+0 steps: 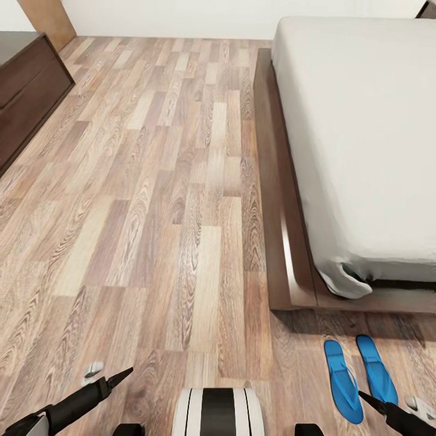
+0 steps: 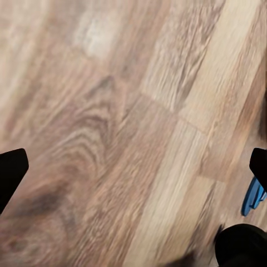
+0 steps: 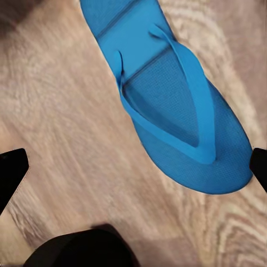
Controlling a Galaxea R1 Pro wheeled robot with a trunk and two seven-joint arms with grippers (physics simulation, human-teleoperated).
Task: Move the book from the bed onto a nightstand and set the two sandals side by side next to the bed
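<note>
Two bright blue sandals lie side by side on the wood floor just off the foot of the bed, one sandal to the left of the other. My right gripper hovers open right over them. In the right wrist view one sandal lies strap-up between the wide-apart fingers of that gripper. My left gripper is open above bare floor, and in its wrist view a blue sandal edge shows. The book is out of view; the mattress top I see is bare.
The bed's dark wooden frame juts out low along the floor. A long dark dresser stands at the far left. A dark wooden corner peeks past the mattress's far end. My base sits at the bottom.
</note>
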